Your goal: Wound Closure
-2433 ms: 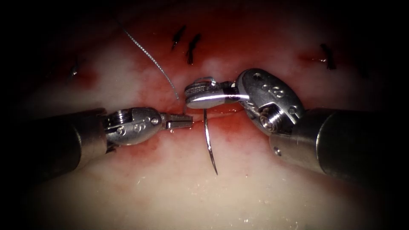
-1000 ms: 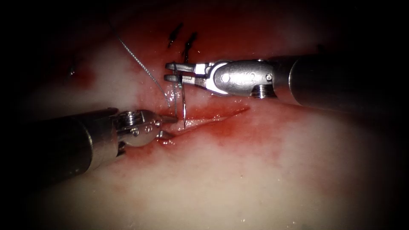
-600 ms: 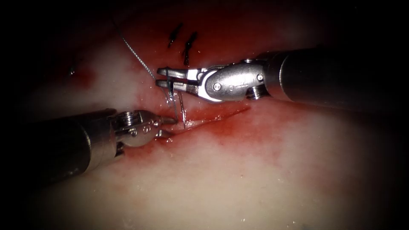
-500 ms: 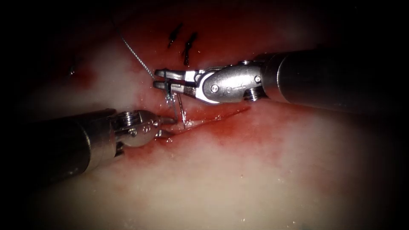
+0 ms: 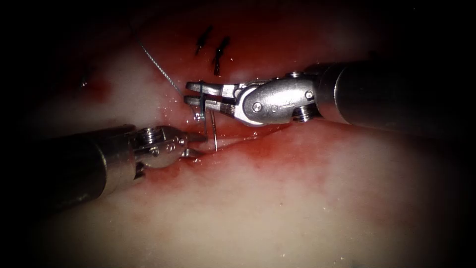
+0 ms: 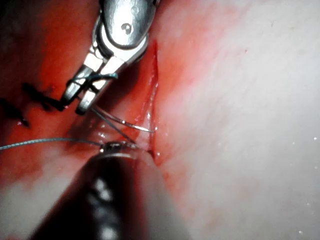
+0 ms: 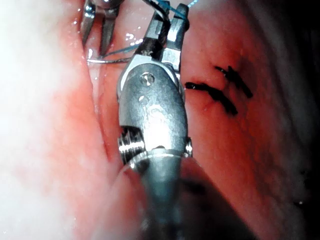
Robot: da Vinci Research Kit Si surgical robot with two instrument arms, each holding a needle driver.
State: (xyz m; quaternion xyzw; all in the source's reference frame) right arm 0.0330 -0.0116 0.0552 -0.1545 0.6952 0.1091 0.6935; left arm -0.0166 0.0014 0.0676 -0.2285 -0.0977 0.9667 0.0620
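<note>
Wet tissue (image 5: 307,198), soft. My right tool (image 5: 194,93) is parted, thread looped round it, stiff, slippery needle (image 5: 214,134) beneath; left tool (image 5: 194,146) parted, empty.

The endoscope is looking down on the tissue (image 5: 277,208) from above and in front, standing far enough back to be taking in the cut (image 5: 248,139) with the left pincer (image 5: 196,146) coming in from one side and the right pincer (image 5: 196,94) from the other. The left wrist camera is looking along its own shaft from very close, facing the cut (image 6: 152,100) and the right pincer (image 6: 75,102) beyond it. The right wrist camera is riding just behind its own pincer (image 7: 167,27), looking past it at the left pincer (image 7: 97,35). All three views are sharing the stretch of cut between the pincers.
</note>
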